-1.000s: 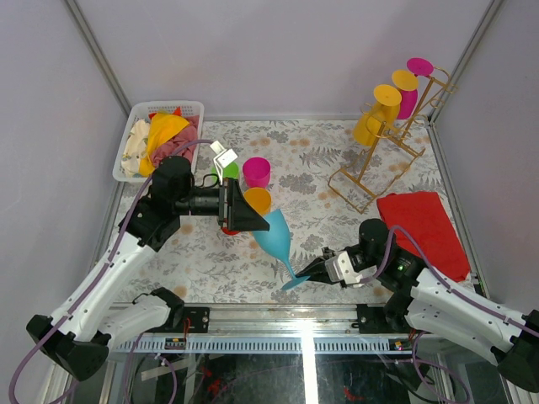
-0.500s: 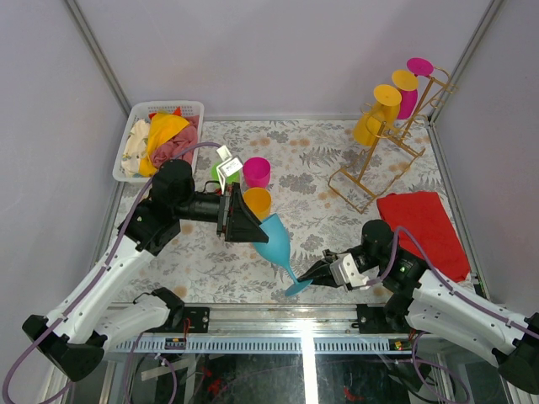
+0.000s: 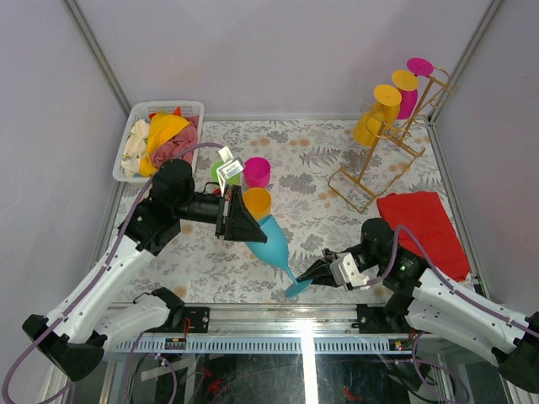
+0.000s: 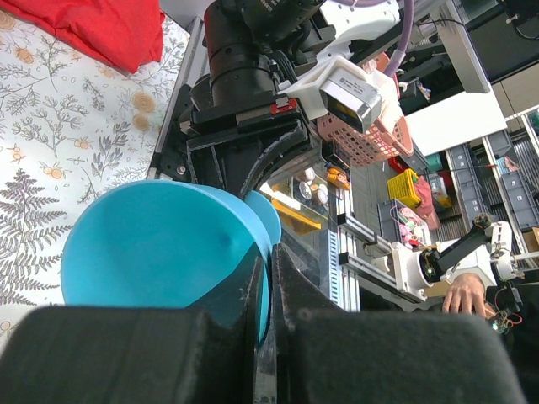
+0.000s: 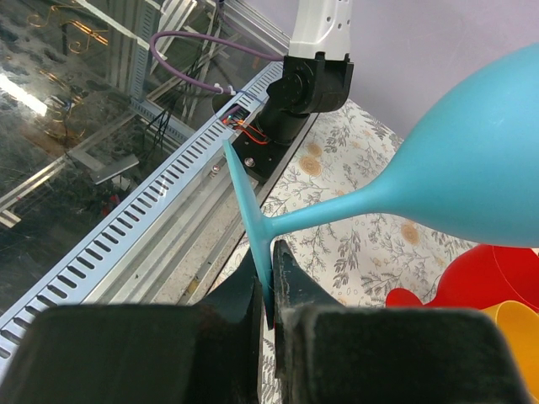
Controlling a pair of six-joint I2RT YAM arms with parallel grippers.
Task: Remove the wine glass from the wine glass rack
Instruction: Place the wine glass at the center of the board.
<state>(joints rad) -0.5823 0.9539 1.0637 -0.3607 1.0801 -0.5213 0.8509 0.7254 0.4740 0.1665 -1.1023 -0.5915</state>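
the wine glass (image 3: 271,242) looks smooth, matt plastic; the wine glass rack (image 3: 364,179) is shiny gold metal wire; the red towel (image 3: 421,227) is soft cloth.

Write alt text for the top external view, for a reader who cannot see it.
Two robot arms hold a tilted blue wine glass between them over a flower-patterned table. The left gripper pinches the bowl's rim and the right gripper pinches the foot. At the far right, a gold wire rack carries yellow and magenta glasses.

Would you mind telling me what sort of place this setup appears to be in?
Probably a robotics lab: the table stands inside a metal frame, and the left wrist view shows bins and another robot arm beyond it.
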